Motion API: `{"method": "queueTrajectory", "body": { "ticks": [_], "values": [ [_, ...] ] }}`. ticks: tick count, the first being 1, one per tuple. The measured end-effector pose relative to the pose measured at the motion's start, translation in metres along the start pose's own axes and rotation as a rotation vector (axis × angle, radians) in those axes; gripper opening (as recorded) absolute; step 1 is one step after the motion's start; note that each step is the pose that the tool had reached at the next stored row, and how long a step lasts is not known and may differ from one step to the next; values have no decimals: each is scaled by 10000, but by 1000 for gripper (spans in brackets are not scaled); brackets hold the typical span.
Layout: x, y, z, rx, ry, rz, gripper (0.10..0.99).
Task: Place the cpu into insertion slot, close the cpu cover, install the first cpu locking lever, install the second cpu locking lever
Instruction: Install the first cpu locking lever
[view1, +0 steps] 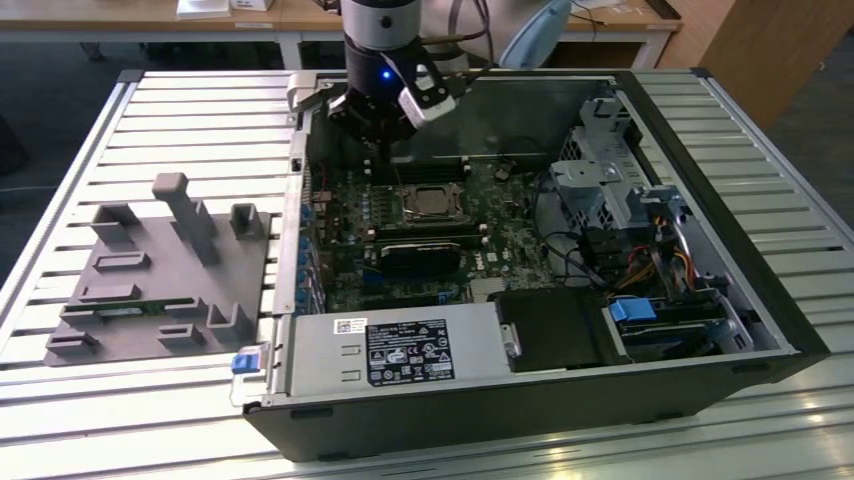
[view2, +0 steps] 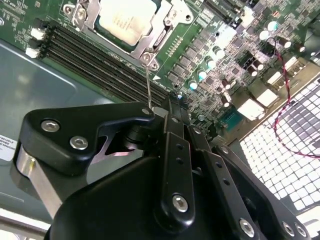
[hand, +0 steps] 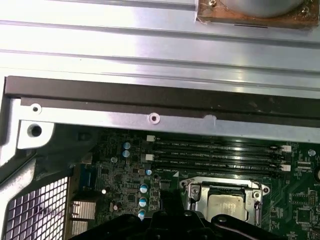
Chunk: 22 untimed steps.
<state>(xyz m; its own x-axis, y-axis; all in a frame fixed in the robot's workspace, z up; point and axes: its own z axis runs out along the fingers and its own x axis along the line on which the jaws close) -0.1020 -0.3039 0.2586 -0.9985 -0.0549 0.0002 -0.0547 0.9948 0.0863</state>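
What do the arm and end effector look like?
The arm is a grey cylinder over a black wrist with a blue light and a white box beside it. The end effector is matte black linkage bars with silver screws.

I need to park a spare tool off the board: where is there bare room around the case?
Bare slatted table lies beyond the grey fixture, to the exterior view's left of the case, and along the case's near side. Inside it is crowded: memory slots beside the cpu, cables beyond.
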Motion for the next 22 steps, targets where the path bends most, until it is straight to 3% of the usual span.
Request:
{"method": "queueTrajectory", "body": {
  "ticks": [22],
  "values": [
    [-76, 16, 20, 0, 0, -1, 106]
  ]
}}
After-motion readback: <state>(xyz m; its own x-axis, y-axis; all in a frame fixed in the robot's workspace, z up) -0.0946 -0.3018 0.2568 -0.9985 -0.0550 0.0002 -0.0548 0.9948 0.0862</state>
